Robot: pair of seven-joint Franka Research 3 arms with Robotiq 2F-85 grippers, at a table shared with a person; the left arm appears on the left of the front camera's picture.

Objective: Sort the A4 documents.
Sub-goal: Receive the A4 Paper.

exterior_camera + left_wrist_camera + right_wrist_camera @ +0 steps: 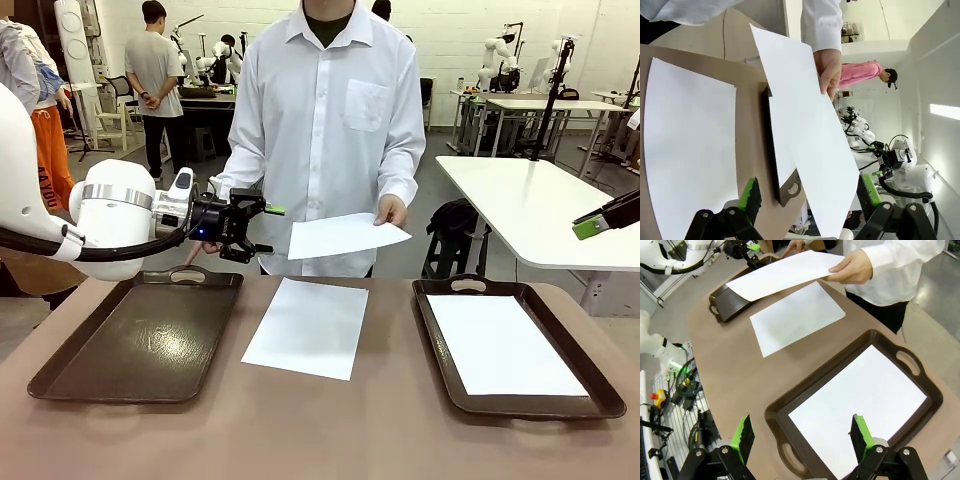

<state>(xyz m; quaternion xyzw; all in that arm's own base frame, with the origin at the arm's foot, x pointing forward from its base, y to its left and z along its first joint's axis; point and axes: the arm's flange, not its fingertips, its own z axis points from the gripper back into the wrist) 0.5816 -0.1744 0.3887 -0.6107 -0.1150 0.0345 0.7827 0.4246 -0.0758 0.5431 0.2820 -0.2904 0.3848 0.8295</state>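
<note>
We count three thin white A4 paper sheets and two dark brown rectangular trays on the brown table [330, 430].

One sheet [307, 326] lies flat on the bare table between the trays, with its long axis running from our side toward the person and slightly skewed. A second sheet [503, 343] lies flat inside the right tray [428, 330], its long axis along the tray's length, also near to far. The left tray [140, 345] holds no sheet.

The third sheet [345, 236] is in the air, roughly level, with its long axis running across the table. The person's hand [391, 212] pinches it at its right end. Its free end points at the left gripper [266, 229] and sits just beside it, apart from the fingers.

The left arm reaches in level above the far end of the left tray. Its jaws are spread wide, one above the other, with nothing in them. The right gripper [802, 427] hangs above the right tray, jaws likewise wide apart and empty.
</note>
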